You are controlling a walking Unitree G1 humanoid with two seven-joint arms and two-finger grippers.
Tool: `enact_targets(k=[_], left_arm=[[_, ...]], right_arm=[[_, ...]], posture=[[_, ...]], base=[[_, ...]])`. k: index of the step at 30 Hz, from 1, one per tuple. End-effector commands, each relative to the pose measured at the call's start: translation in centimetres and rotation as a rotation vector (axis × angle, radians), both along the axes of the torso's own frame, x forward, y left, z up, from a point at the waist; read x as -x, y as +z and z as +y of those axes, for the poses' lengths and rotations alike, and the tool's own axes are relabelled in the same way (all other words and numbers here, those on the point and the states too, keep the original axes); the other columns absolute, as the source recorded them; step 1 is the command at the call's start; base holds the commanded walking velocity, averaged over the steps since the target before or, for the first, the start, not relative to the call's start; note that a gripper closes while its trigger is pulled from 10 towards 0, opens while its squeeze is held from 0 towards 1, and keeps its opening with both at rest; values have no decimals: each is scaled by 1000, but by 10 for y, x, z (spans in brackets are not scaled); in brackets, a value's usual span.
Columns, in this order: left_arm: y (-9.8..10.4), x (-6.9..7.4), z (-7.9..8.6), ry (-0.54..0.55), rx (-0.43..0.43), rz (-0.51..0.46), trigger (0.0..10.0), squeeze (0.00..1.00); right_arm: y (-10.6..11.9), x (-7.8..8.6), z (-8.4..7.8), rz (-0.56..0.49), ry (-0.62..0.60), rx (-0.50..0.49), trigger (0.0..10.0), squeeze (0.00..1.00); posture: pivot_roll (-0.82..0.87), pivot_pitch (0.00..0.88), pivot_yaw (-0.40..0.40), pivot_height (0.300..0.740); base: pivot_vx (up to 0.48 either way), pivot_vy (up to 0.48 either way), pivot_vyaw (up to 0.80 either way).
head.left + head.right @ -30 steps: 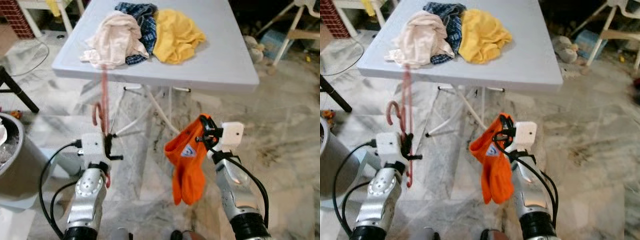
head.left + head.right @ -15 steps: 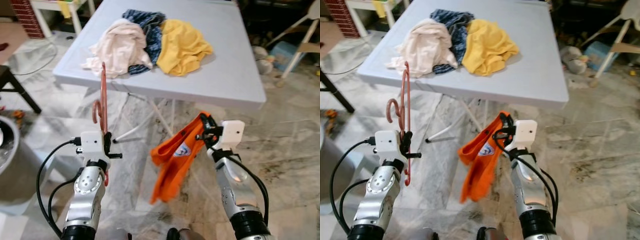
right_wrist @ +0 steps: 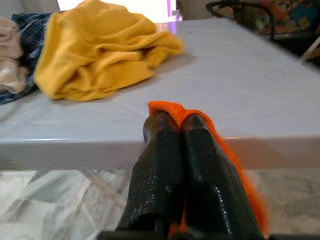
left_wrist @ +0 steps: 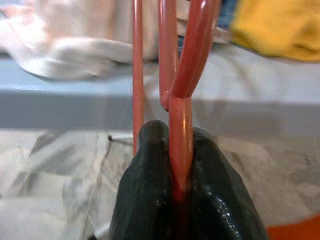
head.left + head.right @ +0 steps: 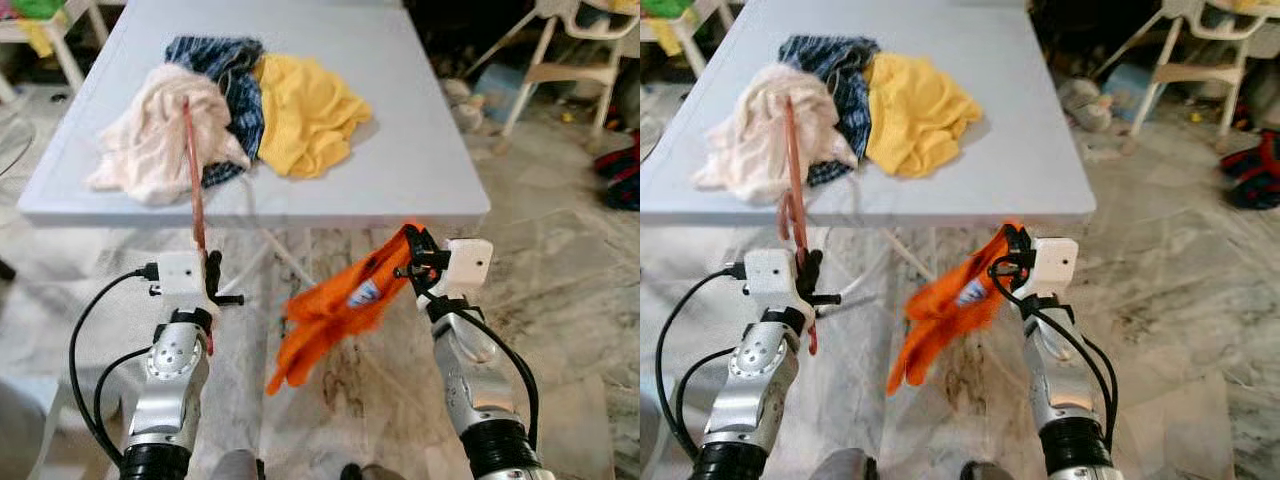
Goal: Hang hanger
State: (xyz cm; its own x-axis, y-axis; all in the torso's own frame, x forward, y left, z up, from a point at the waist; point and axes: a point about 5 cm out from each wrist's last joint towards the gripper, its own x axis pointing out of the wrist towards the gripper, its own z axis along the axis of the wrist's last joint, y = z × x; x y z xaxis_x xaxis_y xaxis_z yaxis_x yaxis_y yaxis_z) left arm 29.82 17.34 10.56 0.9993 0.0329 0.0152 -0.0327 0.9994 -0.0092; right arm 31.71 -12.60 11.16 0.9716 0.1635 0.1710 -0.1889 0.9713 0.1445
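Hanger (image 4: 180, 100), pink, thin rod, is clamped upright in left end effector (image 5: 207, 283) before table's (image 5: 420, 150) near edge; judged light, stiff, slick, best gripped at straight bar. Orange garment (image 5: 330, 310), limp, is pinched by right end effector (image 5: 412, 262).

— What sort of place?
— A home: marble floor (image 5: 560, 300), folding worktop (image 5: 420, 150) carrying loose clothes (image 5: 230, 110).
— Anything else?
— White chairs (image 5: 560, 50) and household clutter around the edges.
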Motion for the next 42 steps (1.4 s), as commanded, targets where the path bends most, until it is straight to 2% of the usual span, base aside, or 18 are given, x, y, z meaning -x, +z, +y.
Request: enact_targets(k=[1, 6, 10, 14, 19, 24, 25, 27, 31, 34, 37, 41, 42], left_arm=[[-13, 5, 7, 32, 13, 69, 10000, 0], [-13, 5, 7, 36, 14, 70, 10000, 0], [-13, 6, 8, 37, 0, 71, 10000, 0], [-8, 5, 6, 24, -55, 40, 10000, 0], [-5, 7, 3, 22, -78, 21, 10000, 0], [-10, 14, 4, 22, -81, 39, 10000, 0], [-12, 17, 4, 21, -85, 44, 10000, 0], [-12, 19, 4, 21, -85, 45, 10000, 0], [-13, 25, 5, 33, -84, 51, 10000, 0], [-14, 28, 4, 37, -80, 53, 10000, 0], [-15, 34, 4, 41, -76, 59, 10000, 0], [-15, 37, 3, 39, -66, 63, 10000, 0], [-15, 38, 2, 39, -63, 65, 10000, 0]], right_arm=[[5, -1, 5, -23, 22, -2, 10000, 0], [4, -1, 6, -21, 24, -2, 10000, 0], [4, -2, 6, -22, 24, -2, 10000, 0], [5, -3, 7, -24, 25, -4, 10000, 0], [15, -9, 9, -53, 65, 17, 10000, 0], [35, -24, 10, -94, 101, 10, 10000, 0], [46, -30, 12, -122, 121, 15, 10000, 0], [52, -32, 12, -137, 134, 13, 10000, 0], [106, -58, 21, -235, 220, 3, 10000, 0], [127, -66, 25, -262, 255, -14, 10000, 0], [156, -79, 40, -267, 363, 3, 10000, 0], [179, -88, 63, -203, 513, 90, 10000, 0], [191, -90, 68, -201, 530, 108, 10000, 0]], posture=[[163, 186, -63, 740], [168, 183, -61, 740], [173, 179, -59, 740], [177, 179, -59, 740], [183, 189, -59, 740], [191, 205, -64, 740], [193, 210, -66, 740], [197, 218, -69, 740], [216, 242, -85, 740], [223, 249, -91, 740], [235, 263, -100, 740], [244, 274, -109, 740], [248, 278, -115, 740]], base=[[274, 394, 0], [259, 401, 0], [0, 0, 0], [0, 0, 0], [0, 0, 0], [0, 0, 0], [0, 0, 0], [0, 0, 0], [0, 0, 0], [0, 0, 0], [0, 0, 0], [0, 0, 0], [0, 0, 0]])
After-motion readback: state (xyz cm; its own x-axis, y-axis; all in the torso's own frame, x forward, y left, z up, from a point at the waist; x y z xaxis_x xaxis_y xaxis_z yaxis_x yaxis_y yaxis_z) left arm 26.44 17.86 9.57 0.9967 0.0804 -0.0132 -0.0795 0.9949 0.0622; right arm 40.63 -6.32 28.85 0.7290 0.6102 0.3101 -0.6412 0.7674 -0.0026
